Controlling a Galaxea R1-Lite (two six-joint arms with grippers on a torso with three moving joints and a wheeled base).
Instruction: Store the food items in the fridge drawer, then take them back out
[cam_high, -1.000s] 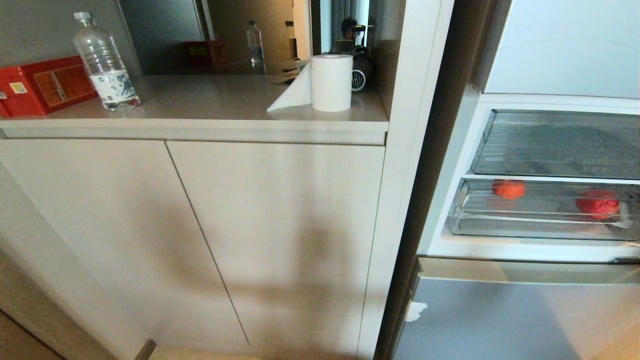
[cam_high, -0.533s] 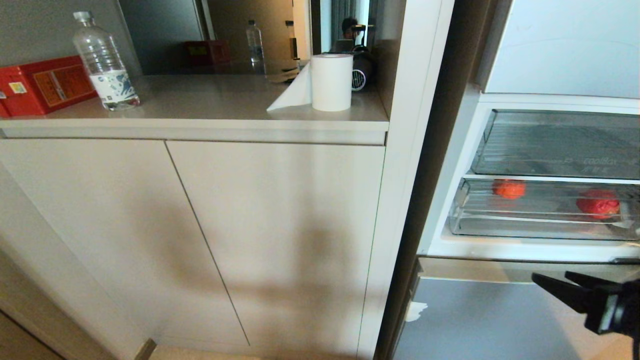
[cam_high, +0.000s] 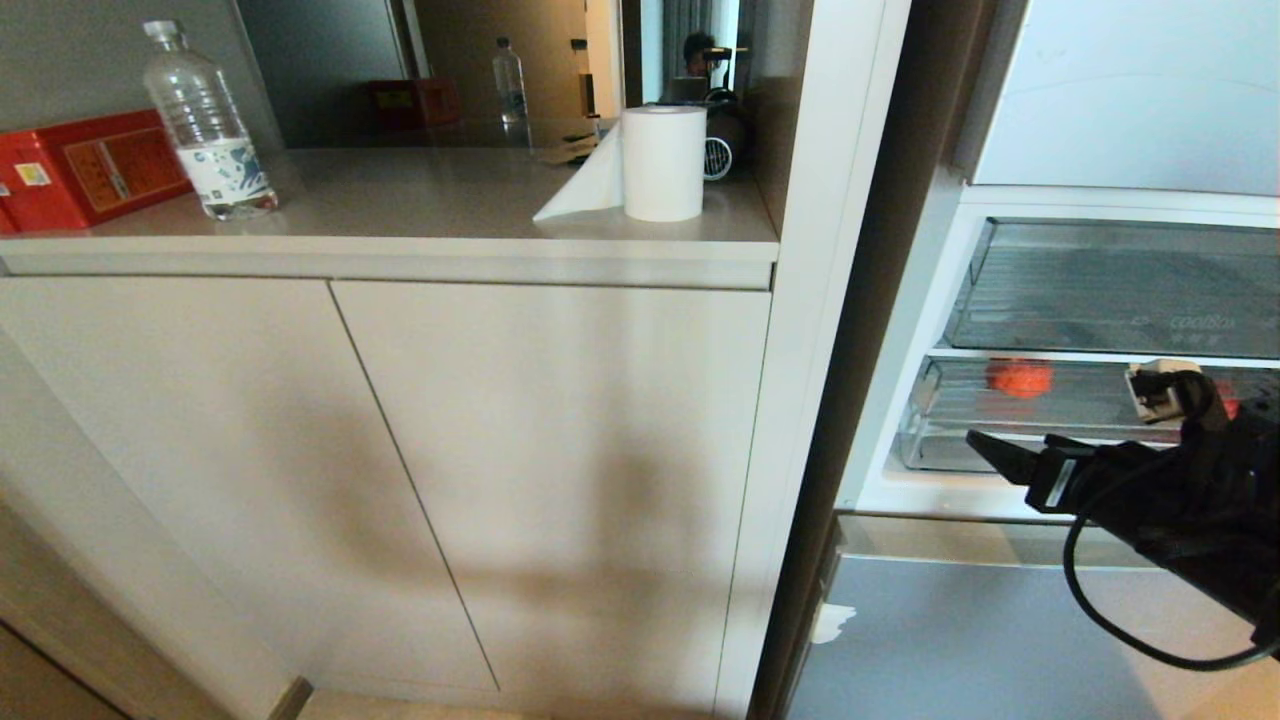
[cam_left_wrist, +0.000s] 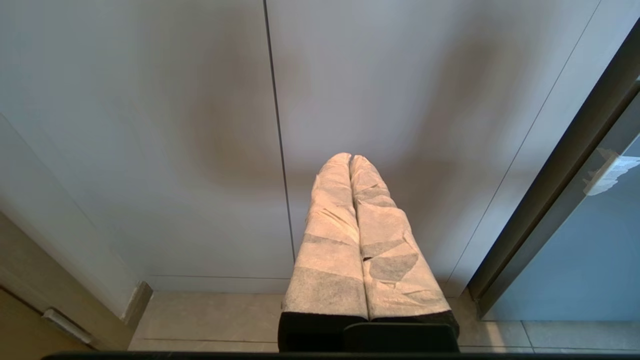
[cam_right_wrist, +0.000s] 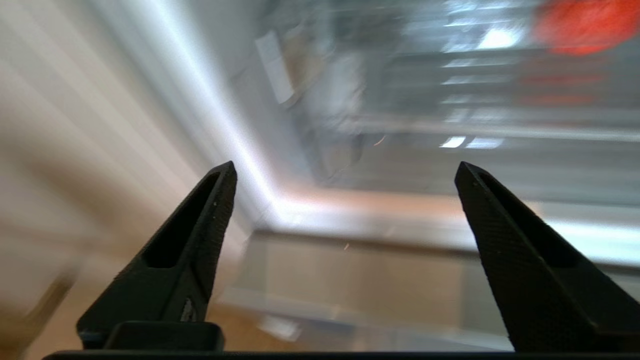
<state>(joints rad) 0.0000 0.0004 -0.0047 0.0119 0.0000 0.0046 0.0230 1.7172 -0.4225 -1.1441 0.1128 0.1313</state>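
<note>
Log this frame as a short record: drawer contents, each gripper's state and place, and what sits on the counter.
fridge drawer: shut, clear front wall visible
orange-red fruit: inside the drawer, toward its left
second fruit: mostly hidden behind the right arm
right gripper: open, empty, in front of the drawer's front wall
left gripper: shut, empty, parked facing the cabinet doors
counter: water bottle, red box, paper towel roll
</note>
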